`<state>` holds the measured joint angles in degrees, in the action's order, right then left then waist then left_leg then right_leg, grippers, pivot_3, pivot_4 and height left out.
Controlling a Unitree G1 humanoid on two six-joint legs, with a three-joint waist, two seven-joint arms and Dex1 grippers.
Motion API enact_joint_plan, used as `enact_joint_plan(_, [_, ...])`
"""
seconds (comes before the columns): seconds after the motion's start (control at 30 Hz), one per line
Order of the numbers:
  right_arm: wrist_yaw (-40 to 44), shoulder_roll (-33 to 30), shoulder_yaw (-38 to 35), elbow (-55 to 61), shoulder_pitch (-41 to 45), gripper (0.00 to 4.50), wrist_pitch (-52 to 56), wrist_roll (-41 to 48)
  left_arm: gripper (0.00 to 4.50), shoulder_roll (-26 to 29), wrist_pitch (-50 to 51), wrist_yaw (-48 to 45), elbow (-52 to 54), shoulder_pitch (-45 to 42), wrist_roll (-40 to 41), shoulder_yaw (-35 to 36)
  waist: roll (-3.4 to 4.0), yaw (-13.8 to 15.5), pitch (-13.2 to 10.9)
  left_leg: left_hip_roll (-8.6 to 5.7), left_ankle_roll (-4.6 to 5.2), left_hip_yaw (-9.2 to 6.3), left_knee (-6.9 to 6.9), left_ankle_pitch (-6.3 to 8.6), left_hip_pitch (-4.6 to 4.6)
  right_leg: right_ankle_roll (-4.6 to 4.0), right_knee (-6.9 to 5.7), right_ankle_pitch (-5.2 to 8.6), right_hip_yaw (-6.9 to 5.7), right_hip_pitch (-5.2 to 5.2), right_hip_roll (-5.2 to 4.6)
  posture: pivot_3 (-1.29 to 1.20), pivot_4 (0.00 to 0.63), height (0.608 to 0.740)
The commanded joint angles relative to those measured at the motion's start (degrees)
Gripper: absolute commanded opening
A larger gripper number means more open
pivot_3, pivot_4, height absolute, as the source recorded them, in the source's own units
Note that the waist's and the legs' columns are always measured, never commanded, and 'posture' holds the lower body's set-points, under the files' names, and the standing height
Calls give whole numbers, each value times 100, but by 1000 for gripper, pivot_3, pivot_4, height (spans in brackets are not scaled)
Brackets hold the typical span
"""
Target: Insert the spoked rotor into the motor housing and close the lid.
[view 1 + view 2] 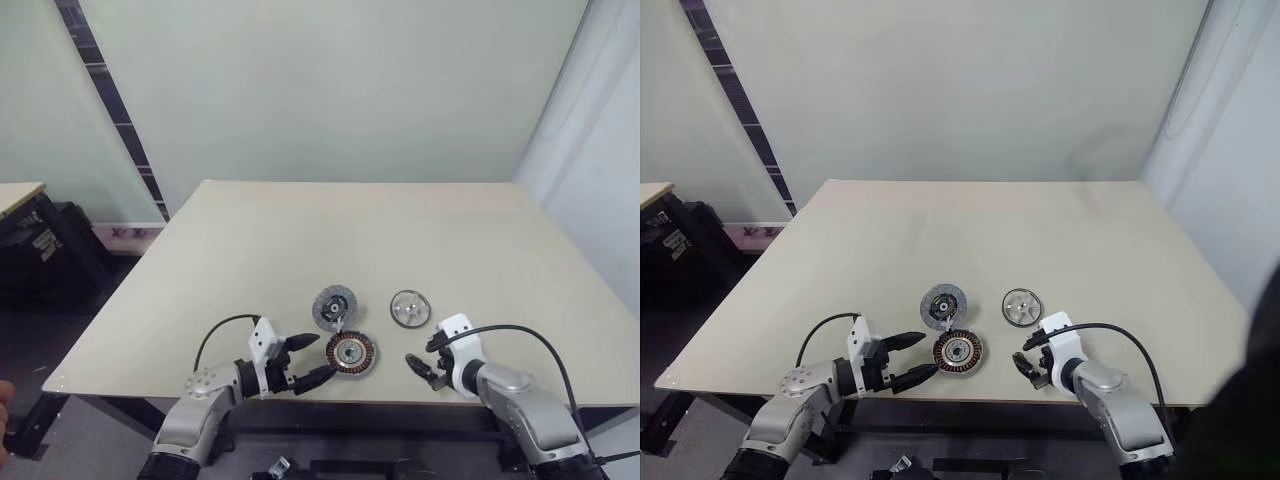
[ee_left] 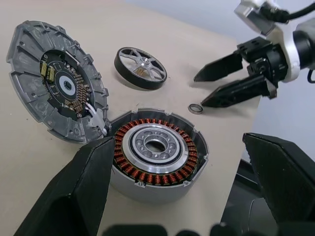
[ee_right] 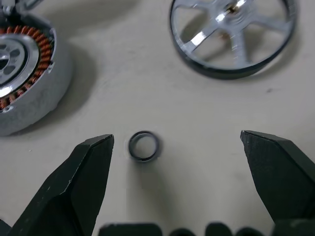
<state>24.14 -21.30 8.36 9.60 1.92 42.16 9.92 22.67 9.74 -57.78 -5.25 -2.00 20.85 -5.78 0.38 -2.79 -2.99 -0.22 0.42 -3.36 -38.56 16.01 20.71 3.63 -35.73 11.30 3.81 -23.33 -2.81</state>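
On the worktop (image 1: 250, 230) the housing (image 1: 351, 352) lies near the front edge. The lid (image 1: 334, 307) is just beside it at 11 o'clock, and they look like they touch. The rotor (image 1: 410, 308) lies flat at 2 o'clock from the housing, a bit apart. A tiny ring (image 3: 143, 145) lies at 6 o'clock from the rotor. The left tool (image 1: 322, 361) is wide open at 9 o'clock of the housing and holds nothing. The right tool (image 1: 415, 366) is wide open by the ring and holds nothing.

Copper-wound housing (image 2: 155, 152), silver spoked rotor (image 2: 141, 67)
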Motion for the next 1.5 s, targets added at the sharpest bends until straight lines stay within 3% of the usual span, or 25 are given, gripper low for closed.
enact_joint_plan(0.03, [55,39,57,9,157,4500,-202,-51,4447,61,-38,-76,100,-28,-26,-32,0,0,0,0,0,0,0,0,0,0,0,0,0,0,0,0,0,740])
enact_joint_plan(0.47, [55,153,237,-331,193,4500,-431,-213,4447,65,-20,-66,179,25,-93,-105,0,-1,0,0,0,-1,0,0,-1,0,0,0,0,0,0,0,0,740])
enact_joint_plan(0.6, [38,209,253,-433,216,3603,-466,-262,4500,61,-10,-47,212,27,-96,-115,-1,-4,0,2,0,0,-2,0,-3,0,-1,0,0,1,0,0,0,740])
enact_joint_plan(0.87, [53,249,245,-374,195,756,-312,-260,4500,80,40,-2,294,46,-77,-122,-1,-4,1,3,0,-1,4,0,-3,0,-2,0,-1,-1,1,0,0,740])
enact_joint_plan(1.27, [11,392,107,52,418,677,-305,-145,4500,110,41,98,243,-37,-3,67,-1,-3,1,3,0,-1,4,0,-3,0,-3,0,-1,-3,1,0,0,740])
enact_joint_plan(1.5, [130,572,417,483,797,677,13,-55,4500,244,-238,65,-58,-170,24,399,-1,-3,1,3,0,-3,4,0,-3,0,-3,0,-3,-3,1,0,0,740])
